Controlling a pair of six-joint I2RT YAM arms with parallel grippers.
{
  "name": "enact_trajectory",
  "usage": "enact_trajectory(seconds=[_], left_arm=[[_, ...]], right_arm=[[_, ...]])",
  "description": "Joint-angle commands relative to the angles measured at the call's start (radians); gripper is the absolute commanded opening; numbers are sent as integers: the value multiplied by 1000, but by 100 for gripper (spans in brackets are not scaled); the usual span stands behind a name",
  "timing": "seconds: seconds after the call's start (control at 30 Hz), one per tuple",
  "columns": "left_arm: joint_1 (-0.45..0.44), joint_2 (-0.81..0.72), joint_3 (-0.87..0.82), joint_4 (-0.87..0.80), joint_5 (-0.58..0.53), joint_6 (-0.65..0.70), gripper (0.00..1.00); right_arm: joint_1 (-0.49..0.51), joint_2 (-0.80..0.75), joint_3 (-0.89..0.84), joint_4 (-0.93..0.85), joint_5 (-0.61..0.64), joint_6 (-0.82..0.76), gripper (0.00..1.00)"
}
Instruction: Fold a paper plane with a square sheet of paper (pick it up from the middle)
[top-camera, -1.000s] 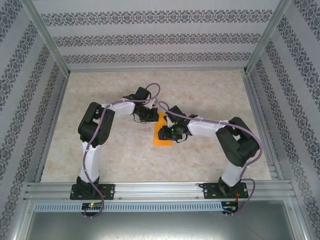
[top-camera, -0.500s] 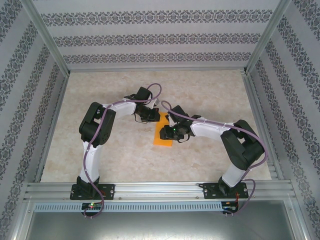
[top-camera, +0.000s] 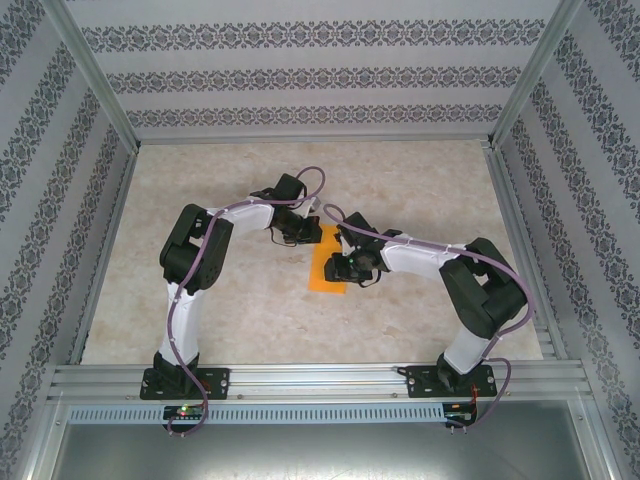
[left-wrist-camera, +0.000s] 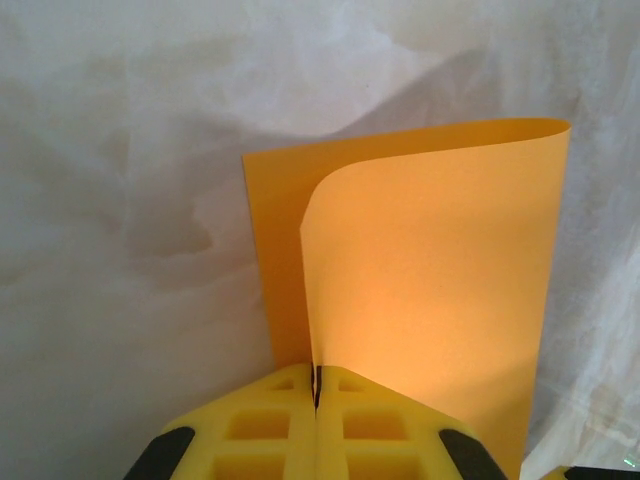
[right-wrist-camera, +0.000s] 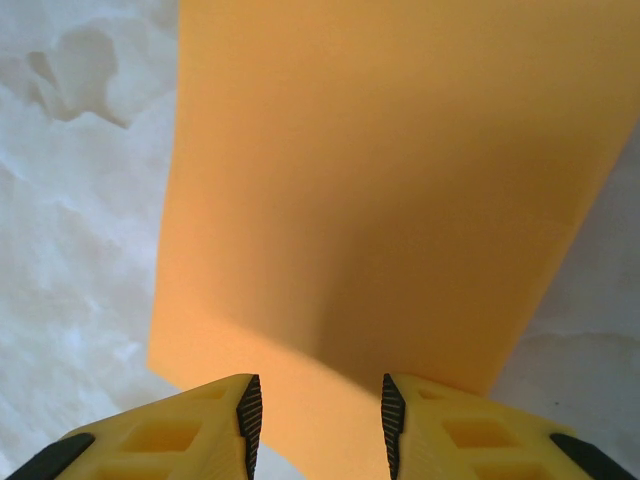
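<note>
Rightward my right elbow has swung; right end effector (right-wrist-camera: 316, 410) gapes over the thin bright orange square sheet of paper (right-wrist-camera: 370, 200), left end effector (left-wrist-camera: 316, 400) pinches its curled edge; open bench (top-camera: 420, 190) around.

You are looking down on a pale, marbled beige tabletop (top-camera: 430, 190), evenly lit, with only soft shadows. Three walls close it in: the back wall (top-camera: 320, 75), the left wall (top-camera: 40, 200) and the right wall (top-camera: 600, 180), all white with bands of dark floral pattern. Slanting aluminium posts (top-camera: 92, 75) stand at the back corners. An aluminium rail (top-camera: 320, 378) crosses the near edge, with a slotted grey strip (top-camera: 320, 412) just below it and a plain grey metal panel (top-camera: 320, 448) beneath.
</note>
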Motion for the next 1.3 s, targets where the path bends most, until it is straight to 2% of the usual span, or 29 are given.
enact_trajectory(seconds=[0.0, 0.8, 1.13, 1.27], left_arm=[[-14, 47, 11, -51, -13, 27, 3], [-16, 89, 28, -80, -67, 52, 4], [-16, 93, 55, -104, -76, 64, 12], [-16, 72, 64, -111, -72, 62, 19]], right_arm=[[-4, 24, 5, -34, 33, -29, 39], [9, 70, 17, -111, 86, -71, 39], [36, 117, 36, -180, 160, -85, 38], [46, 134, 43, -186, 180, -83, 36]])
